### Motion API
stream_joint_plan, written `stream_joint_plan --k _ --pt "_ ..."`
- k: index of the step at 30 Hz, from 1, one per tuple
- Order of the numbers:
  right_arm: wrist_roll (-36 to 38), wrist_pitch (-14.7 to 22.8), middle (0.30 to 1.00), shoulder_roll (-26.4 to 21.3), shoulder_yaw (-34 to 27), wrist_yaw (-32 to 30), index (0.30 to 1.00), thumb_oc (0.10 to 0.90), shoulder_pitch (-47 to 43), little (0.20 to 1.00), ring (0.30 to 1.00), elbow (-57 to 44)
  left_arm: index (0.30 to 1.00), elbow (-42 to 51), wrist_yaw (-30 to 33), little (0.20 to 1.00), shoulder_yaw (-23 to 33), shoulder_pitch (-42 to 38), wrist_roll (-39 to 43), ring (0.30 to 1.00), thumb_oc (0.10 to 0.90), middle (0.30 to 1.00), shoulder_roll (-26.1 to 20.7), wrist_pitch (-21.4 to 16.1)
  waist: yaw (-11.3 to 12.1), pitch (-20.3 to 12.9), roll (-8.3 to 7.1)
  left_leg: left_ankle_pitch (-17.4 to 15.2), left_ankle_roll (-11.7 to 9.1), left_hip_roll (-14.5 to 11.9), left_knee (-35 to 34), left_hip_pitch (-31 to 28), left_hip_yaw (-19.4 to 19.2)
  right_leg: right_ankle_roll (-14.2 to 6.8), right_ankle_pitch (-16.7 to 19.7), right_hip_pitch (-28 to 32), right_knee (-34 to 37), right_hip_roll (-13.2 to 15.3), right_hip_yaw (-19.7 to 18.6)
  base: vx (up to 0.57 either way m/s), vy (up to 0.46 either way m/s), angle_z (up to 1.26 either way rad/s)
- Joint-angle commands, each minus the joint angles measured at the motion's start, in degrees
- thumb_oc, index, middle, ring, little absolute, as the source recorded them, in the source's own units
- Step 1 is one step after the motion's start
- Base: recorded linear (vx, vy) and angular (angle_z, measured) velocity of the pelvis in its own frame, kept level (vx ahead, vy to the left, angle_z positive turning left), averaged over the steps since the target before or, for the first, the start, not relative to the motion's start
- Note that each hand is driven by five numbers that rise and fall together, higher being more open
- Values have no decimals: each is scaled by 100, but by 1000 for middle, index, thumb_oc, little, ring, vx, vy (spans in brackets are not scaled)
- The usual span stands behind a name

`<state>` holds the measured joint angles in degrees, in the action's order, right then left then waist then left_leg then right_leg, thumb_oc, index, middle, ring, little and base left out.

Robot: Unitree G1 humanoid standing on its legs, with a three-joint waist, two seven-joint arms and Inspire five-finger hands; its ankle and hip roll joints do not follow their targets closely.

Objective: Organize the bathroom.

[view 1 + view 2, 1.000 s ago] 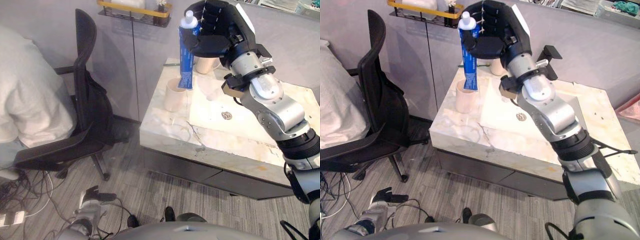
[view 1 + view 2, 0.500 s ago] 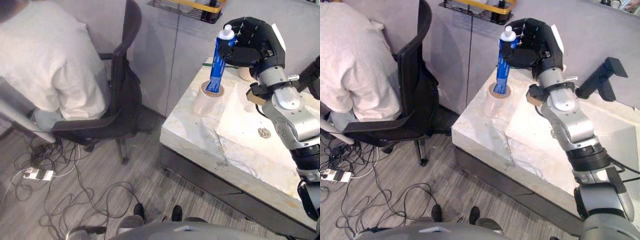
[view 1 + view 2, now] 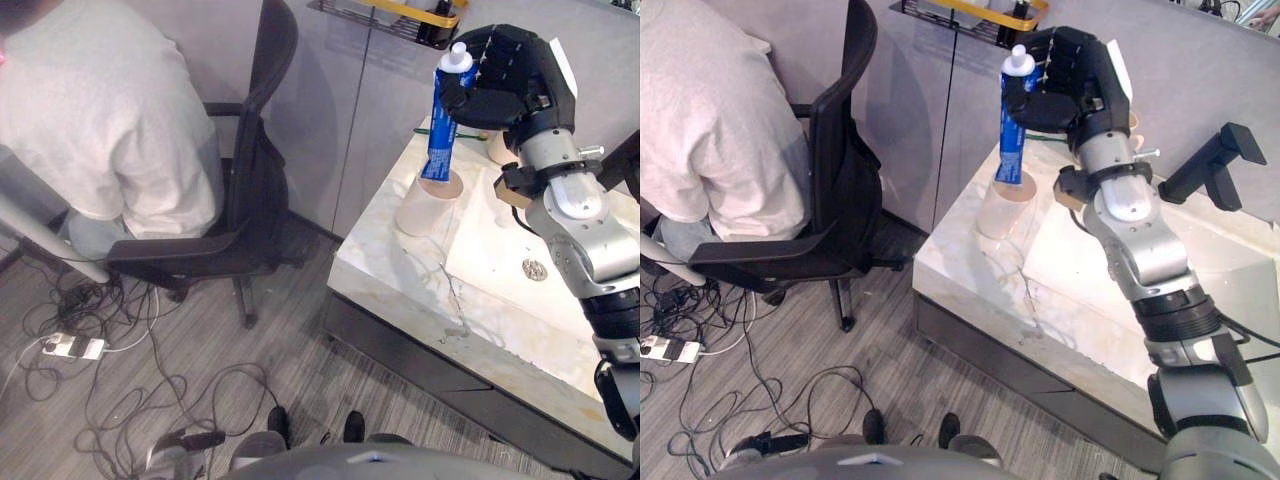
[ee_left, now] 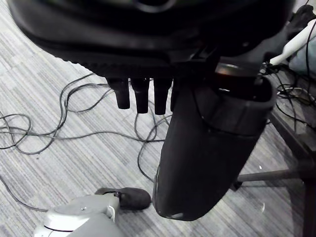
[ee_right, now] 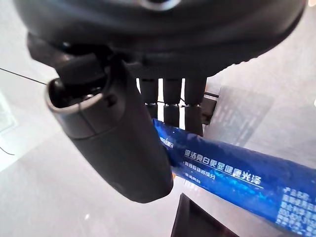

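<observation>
- A grey wall is seen behind a pale marble worktop (image 3: 400, 270) with a shallow basin (image 3: 520, 240) sunk into it; grey striped floor (image 3: 200, 370) lies in front, strewn with dark cables (image 3: 110, 330)
- A yellow-rimmed wire shelf (image 3: 400, 15) is fixed to the wall, up beyond the fingertips of the right hand
- A person in a white top (image 3: 100, 110) is seated on a black office chair (image 3: 240, 190), well apart from the worktop, back turned
- The right hand (image 3: 510, 80) is raised over the worktop's far corner, its fingers (image 3: 495, 60) curled round the upper part of a blue toothpaste tube (image 3: 440, 125)
- In the right wrist view the tube (image 5: 232, 177) is pinched between the thumb (image 5: 113, 133) and the row of fingers (image 5: 170, 98) behind it
- The tube is held nearly upright, its white cap (image 3: 458, 58) on top, level with the fingertips
- The tube's lower end hangs just above the open mouth of a pale cup (image 3: 428, 205) directly below the fingers
- The cup stands on the worktop near its edge, just beside the basin
- A second pale cup (image 3: 497, 148) is partly hidden behind the right hand, on the palm side
- A black tap stands on the worktop's back edge beyond the wrist, apart from the hand
- The left hand (image 4: 197, 138) hangs low above the floor; in its wrist view the fingers (image 4: 140, 94) are straight and relaxed, holding nothing
</observation>
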<state>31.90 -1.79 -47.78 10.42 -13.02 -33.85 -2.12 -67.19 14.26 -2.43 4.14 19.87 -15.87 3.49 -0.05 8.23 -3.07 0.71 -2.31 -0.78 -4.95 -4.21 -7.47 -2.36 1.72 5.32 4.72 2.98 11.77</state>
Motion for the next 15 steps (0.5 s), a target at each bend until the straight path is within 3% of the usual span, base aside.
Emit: stream_joint_plan --k 1,8,15 --pt "-190 1202 300 -126 -513 -205 300 400 -921 300 300 -186 900 -459 86 900 -332 -111 -105 900 800 900 -311 -235 208 -704 -44 -175 110 204 -3 -40 165 -471 -389 -115 -492 -6 61 39 -5 1" --pt "-527 1562 300 42 -636 -211 300 400 -678 300 300 -141 900 -504 45 900 -307 12 -205 900 800 900 -319 -330 218 -713 5 -207 114 223 -5 -56 147 -510 -331 -114 -428 20 88 56 -3 0" --pt "-606 1585 300 65 -670 -216 300 400 -614 300 300 -18 900 -497 25 900 -252 113 -264 900 800 900 -313 -364 251 -706 5 -228 121 233 -5 -36 126 -529 -303 -119 -370 37 146 52 1 1"
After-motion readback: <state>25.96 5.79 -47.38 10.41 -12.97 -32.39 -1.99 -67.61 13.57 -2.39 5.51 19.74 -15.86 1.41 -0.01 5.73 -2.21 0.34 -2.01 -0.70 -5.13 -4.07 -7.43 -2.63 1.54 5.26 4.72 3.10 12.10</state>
